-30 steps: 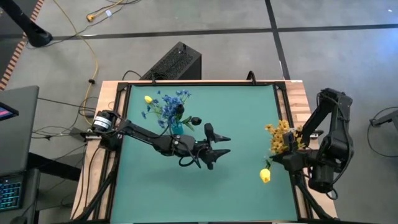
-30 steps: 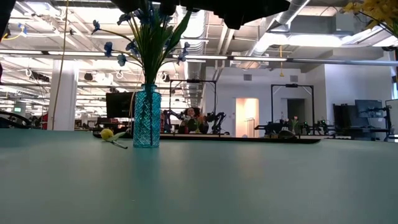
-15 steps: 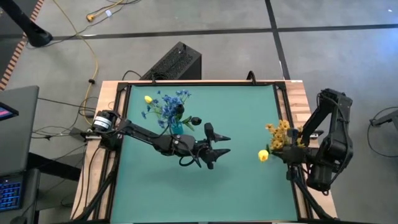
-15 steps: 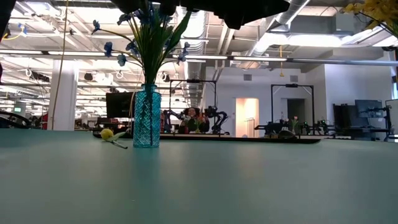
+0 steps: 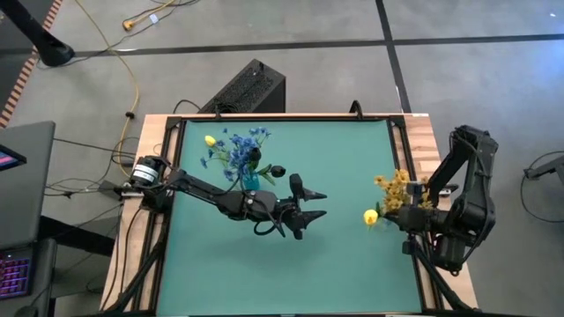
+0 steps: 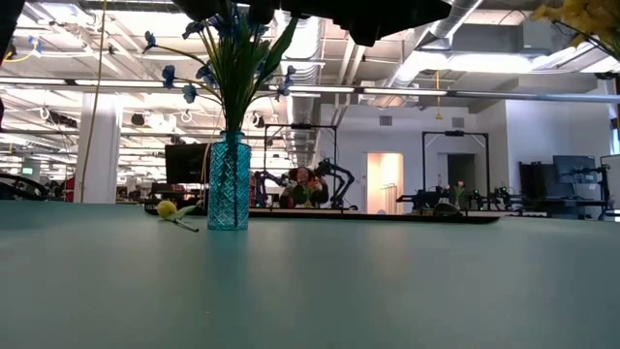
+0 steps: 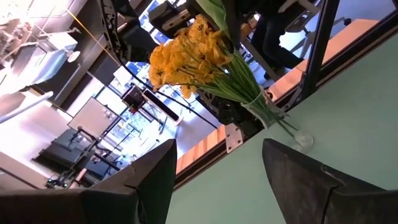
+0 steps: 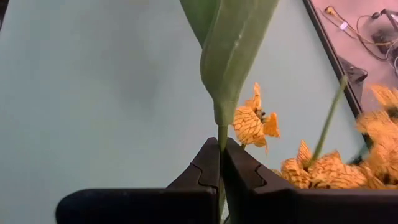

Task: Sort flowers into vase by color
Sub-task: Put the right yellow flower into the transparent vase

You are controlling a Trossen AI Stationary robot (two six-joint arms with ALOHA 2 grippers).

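Observation:
A blue glass vase (image 5: 249, 181) (image 6: 229, 181) stands at the table's middle left and holds blue flowers (image 5: 238, 148). A dark bud (image 5: 278, 171) shows just to its right. One yellow bud (image 5: 210, 140) (image 6: 168, 208) lies on the table beside the vase. A yellow-orange cluster (image 5: 397, 188) (image 7: 186, 53) stands in a clear vase (image 7: 268, 111) near the right edge. My right gripper (image 5: 393, 218) (image 8: 221, 149) is shut on a yellow bud's (image 5: 371, 217) stem next to that cluster. My left gripper (image 5: 315, 205) (image 7: 217, 155) hovers open at mid table with nothing between its fingers. My right gripper pinches the thin green stem (image 8: 221, 138) between its two fingertips, just below a long leaf (image 8: 231, 50). The fingers lie across the stem. The flower is lifted clear of the table, its yellow bud (image 5: 371, 217) pointing toward the table's left, beside the yellow-orange cluster.
A wooden frame (image 5: 423, 141) runs round the green table top (image 5: 344, 158). Open green surface lies between the two vases and toward the near edge. A black box (image 5: 247, 88) stands on the floor beyond the far edge.
My right gripper has rolled about its own line while staying almost in place. The yellow bud it holds has swung from nearer the table's near edge up toward the far edge, and now sits level with the yellow-orange cluster. The left arm has kept still.

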